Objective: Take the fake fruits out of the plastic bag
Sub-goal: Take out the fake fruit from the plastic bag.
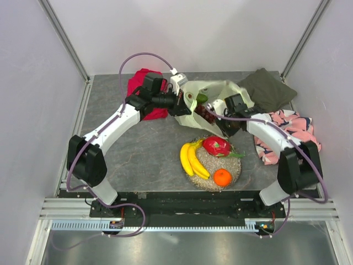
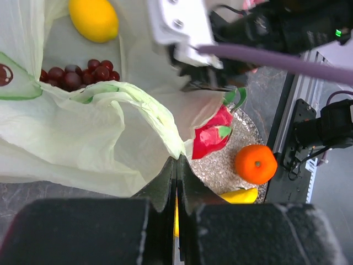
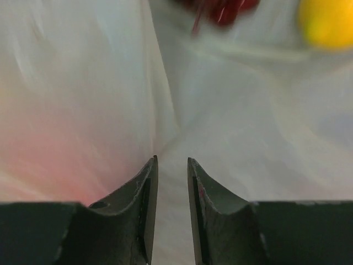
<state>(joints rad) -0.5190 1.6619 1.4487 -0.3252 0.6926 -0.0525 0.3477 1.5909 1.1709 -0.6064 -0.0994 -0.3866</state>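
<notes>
Left wrist view: left gripper [image 2: 177, 161] was clamped shut on the bag [image 2: 83, 138] rim.
Right gripper [image 3: 171, 161]: jaws stood narrowly apart against bag film.
Grapes [image 2: 77, 73], lemon [image 2: 94, 19]: lay inside the bag, eleven o'clock.

White panel walls [image 1: 182, 33] closed in the table [image 1: 149, 154] on three sides, aluminium posts [image 1: 66, 41] standing in the back corners. The table top was mottled dark grey. A slotted metal rail [image 1: 182, 225] ran along its near edge, shiny sheet metal [image 1: 182, 249] beyond. Light was soft, even.
</notes>
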